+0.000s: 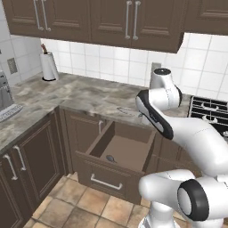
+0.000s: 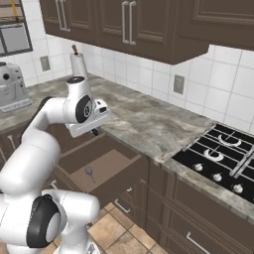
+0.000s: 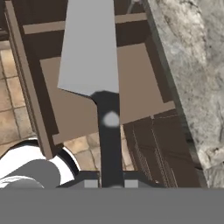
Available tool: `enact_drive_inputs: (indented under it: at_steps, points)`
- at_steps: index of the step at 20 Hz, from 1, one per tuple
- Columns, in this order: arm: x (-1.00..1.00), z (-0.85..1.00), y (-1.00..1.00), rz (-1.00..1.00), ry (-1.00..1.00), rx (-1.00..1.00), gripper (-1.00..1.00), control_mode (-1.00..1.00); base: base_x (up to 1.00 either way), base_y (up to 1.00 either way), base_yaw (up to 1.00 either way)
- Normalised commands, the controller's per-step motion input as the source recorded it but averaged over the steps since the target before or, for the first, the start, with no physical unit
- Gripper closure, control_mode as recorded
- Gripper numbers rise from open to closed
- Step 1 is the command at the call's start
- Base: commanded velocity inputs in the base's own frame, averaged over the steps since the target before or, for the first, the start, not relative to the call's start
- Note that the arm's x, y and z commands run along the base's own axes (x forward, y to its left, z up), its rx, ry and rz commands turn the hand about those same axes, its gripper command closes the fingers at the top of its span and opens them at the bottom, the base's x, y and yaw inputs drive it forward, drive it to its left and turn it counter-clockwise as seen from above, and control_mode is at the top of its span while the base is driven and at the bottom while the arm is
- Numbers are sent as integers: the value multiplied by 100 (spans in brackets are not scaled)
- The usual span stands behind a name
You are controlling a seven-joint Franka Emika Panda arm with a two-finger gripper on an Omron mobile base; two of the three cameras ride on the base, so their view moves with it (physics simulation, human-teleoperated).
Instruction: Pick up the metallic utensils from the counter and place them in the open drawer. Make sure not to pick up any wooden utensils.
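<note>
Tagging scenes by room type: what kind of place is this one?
A rendered home kitchen, by the look of it: a marbled stone counter with dark wood cabinets above, a black gas stove set into it, white wall tiles, and an open drawer below.

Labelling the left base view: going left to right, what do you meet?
Paper towel roll → dark spoon in the open drawer → fork on the counter → stove.
</note>
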Motion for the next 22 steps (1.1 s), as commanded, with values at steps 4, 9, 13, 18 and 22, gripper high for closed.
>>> enact_drive_inputs:
  at_steps: [4,9,13,18,22]
  points:
    - [0,-49,4,24,10,0,100,-100,0,0,0]
    - [0,-58,11,13,16,-1,100,-100,0,0,0]
    - [14,-40,1,6,26,0,100,-100,0,0,0]
    - [26,-36,16,1,25,0,100,-100,0,0,0]
    - [31,-38,23,0,20,0,100,-100,0,0,0]
